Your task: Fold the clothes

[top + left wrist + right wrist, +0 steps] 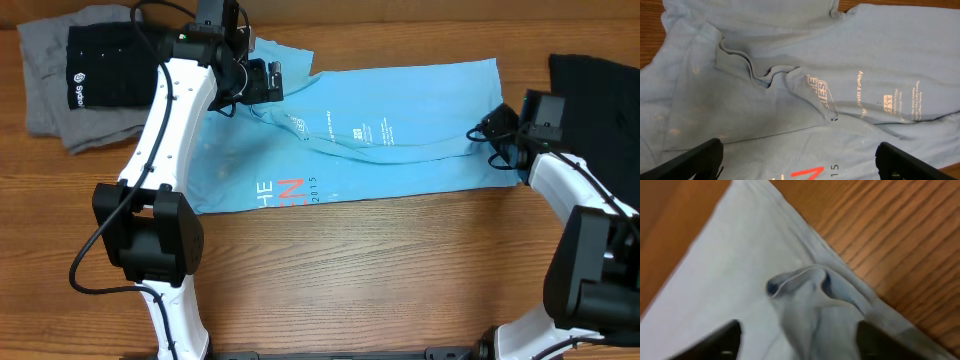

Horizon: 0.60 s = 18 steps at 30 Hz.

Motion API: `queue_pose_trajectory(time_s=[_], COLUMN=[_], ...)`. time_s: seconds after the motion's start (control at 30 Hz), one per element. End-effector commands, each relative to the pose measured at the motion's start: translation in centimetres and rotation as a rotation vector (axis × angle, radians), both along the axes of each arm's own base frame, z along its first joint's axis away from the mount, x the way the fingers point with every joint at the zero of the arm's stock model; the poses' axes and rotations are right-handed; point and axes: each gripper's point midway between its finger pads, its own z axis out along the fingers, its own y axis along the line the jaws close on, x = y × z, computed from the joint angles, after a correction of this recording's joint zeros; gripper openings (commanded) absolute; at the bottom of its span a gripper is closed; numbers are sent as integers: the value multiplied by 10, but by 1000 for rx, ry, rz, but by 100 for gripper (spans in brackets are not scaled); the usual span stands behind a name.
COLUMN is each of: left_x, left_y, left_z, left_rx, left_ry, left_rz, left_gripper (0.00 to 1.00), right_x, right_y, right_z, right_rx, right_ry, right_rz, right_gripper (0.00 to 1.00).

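Note:
The light blue T-shirt (400, 150) lies spread across the table, with a fold running through its small white print and the white-and-pink lettering near its front edge. My left gripper (275, 80) hovers open over the shirt's upper left part. In the left wrist view its jaws (800, 167) stand wide over flat cloth (790, 60) and hold nothing. My right gripper (495, 130) is at the shirt's right edge. In the right wrist view it (797, 342) is open, with a raised pinch of cloth (805, 295) standing loose between the fingers near the shirt's corner.
A grey garment (45, 90) lies at the back left with a folded black one (105, 65) on top. Another black garment (600, 85) lies at the back right, close to my right arm. Bare wooden table (400, 270) fills the front.

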Motion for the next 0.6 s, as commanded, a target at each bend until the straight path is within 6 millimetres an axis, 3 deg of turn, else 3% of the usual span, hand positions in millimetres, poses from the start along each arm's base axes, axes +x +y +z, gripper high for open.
queue_pose_trajectory(time_s=[0.0,0.17,0.27,0.33,0.4,0.47,0.53,0.57], left_x=[0,-2,-9,-17,-29,-41,-49,-52], left_y=[3,-1,-14,-31,-49,-65,-80,-87], left_z=[-5,-6,-6,-6,-7,-9,-11,-13], left_rx=[16,14,4,-13,-22,-15,-16,-19], left_ry=[6,11,16,22,35,58,70,75], left_rz=[-8,-34,-117,-206,-295,-340,-366,-371], left_gripper=[100,98,79,62,47,30,9,4], right_x=[-2,-4,-1,-2,-10,-16,-18,-20], right_y=[-11,-3,17,29,35,40,47,49], right_z=[6,37,52,53,47,39,28,23], right_rx=[-22,102,150,180,198,208,216,222], right_ry=[16,27,5,6,48,84,108,121], right_rz=[-4,48,178,234,239,245,255,256], right_gripper=[87,90,85,75,59,38,11,4])
